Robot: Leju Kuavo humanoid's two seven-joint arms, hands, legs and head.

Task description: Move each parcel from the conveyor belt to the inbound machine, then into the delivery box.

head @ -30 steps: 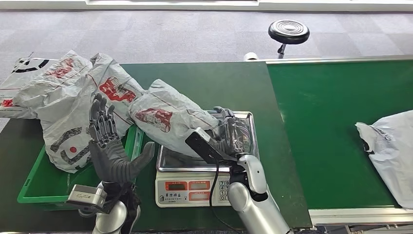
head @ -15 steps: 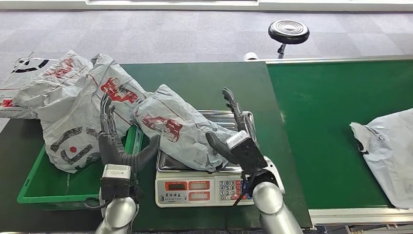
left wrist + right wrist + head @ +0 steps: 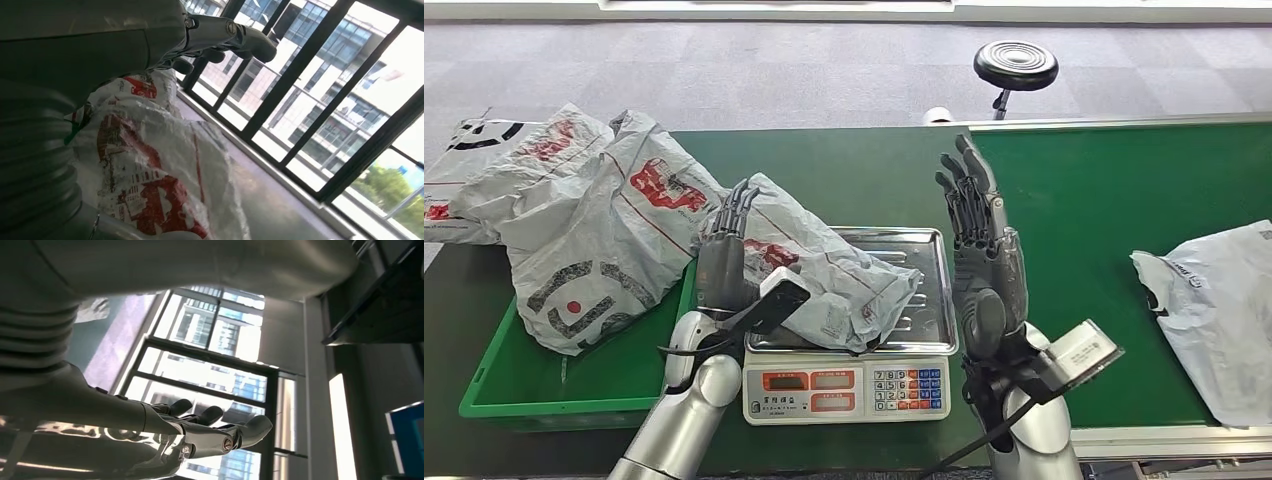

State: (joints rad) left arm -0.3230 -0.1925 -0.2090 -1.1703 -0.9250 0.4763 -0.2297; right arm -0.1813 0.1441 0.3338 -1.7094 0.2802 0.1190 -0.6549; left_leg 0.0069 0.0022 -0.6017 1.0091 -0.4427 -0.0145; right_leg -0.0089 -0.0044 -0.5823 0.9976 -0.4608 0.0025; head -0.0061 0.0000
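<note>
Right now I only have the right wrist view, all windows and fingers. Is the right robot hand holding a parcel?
Observer: No. In the head view the right robot hand is raised beside the scale, fingers spread, holding nothing.
Operator: Where is the parcel?
Observer: A parcel lies on the scale's tray, with the left robot hand at its side, fingers straight.
Operator: Anything left on the belt?
Observer: A second parcel lies at the belt's right side.

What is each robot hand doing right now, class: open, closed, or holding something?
Left hand: open, fingers extended against the parcel on the scale, not gripping it.
Right hand: open, fingers spread, raised above the table, holding nothing.
</note>
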